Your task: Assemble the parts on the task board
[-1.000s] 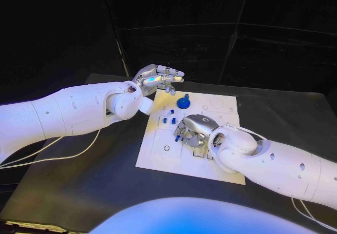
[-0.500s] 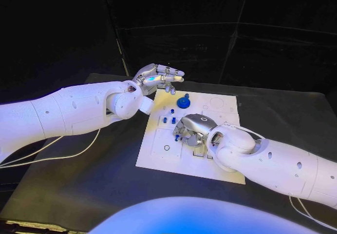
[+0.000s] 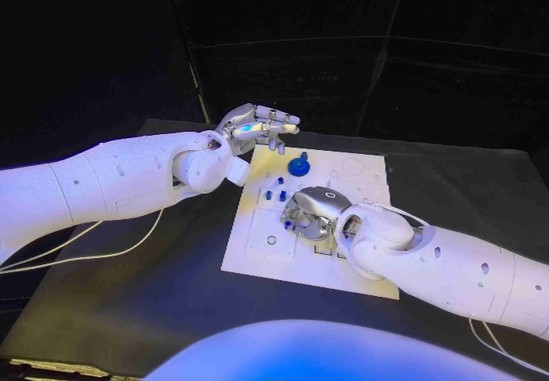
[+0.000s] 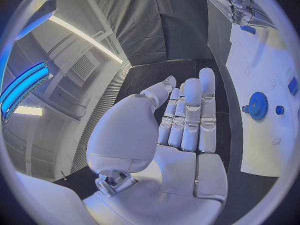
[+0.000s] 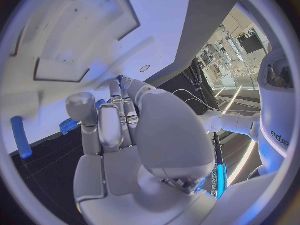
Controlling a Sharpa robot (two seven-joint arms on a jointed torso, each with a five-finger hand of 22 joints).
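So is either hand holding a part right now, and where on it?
Left hand holds nothing, its fingers partly curled. Right hand is curled over the task board; whether it grips a part cannot be told.

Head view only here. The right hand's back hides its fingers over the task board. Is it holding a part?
Observer: I can't tell. In the right wrist view the right hand has its fingers curled in toward the thumb, and a small blue part sits right by the thumb. The view doesn't show an actual grip on it.
Operator: Is the left hand carrying anything? It looks half curled from up here.
Observer: No. In the left wrist view the left hand has a bare palm and its fingers are partly curled, side by side, with nothing in them.
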